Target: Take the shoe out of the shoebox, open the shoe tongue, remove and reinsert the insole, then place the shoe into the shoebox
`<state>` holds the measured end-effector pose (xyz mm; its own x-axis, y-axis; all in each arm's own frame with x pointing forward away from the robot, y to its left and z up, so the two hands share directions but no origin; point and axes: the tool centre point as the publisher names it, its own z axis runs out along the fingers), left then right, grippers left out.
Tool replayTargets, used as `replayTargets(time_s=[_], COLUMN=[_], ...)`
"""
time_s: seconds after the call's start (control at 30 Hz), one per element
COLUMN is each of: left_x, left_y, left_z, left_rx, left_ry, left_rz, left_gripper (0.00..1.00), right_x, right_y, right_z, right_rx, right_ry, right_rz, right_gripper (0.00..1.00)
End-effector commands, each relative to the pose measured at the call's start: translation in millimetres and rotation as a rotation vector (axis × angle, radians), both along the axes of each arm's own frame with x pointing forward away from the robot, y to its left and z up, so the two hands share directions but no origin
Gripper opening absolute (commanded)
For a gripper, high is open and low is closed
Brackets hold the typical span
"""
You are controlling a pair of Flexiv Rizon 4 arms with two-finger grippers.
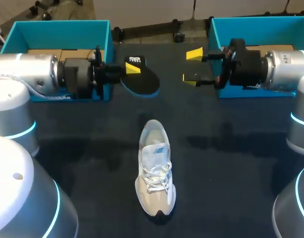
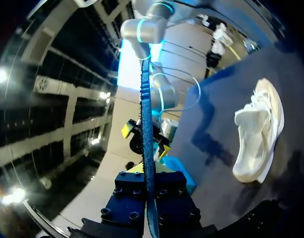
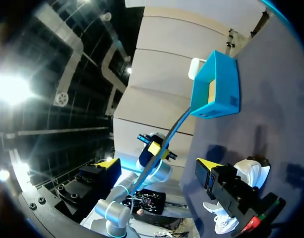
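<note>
Our left gripper [image 1: 131,67] clamped on insole [image 1: 144,82], beyond heel end of shoe [image 1: 154,171]. Our right gripper [image 1: 191,66] wide open, empty, beyond shoe too. We'd feed insole toe-first, right steadying shoe.

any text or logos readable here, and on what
No text can be read.
insole: white mark at one end, too blurred.
shoe: blue mark on its tongue, too blurred.
left box, right box: white print on the front walls, mostly hidden, too small.
</note>
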<state>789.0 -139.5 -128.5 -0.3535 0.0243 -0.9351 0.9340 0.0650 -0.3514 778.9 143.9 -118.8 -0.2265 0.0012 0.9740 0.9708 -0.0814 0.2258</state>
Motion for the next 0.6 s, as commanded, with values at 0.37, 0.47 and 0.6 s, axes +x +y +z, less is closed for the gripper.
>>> replayTargets(time_s=[0.37,0.47,0.6], left_x=[11.6,11.6,16.7], left_y=[1.8,1.8,1.0], left_z=[-0.5,-0.5,5.6], left_rx=[-0.028,-0.028,0.019], left_ry=[0.432,0.432,0.698], left_rz=[0.012,0.012,0.040], left_gripper=[0.00,0.00,0.00], right_x=[-0.2,-0.2,-0.2], right_y=[0.8,0.8,0.8], right_z=[-0.5,-0.5,-0.5], right_rx=[-0.001,-0.001,-0.001], right_ry=[0.000,0.000,0.000], right_rz=[-0.001,-0.001,-0.001], right_gripper=[1.00,1.00,1.00])
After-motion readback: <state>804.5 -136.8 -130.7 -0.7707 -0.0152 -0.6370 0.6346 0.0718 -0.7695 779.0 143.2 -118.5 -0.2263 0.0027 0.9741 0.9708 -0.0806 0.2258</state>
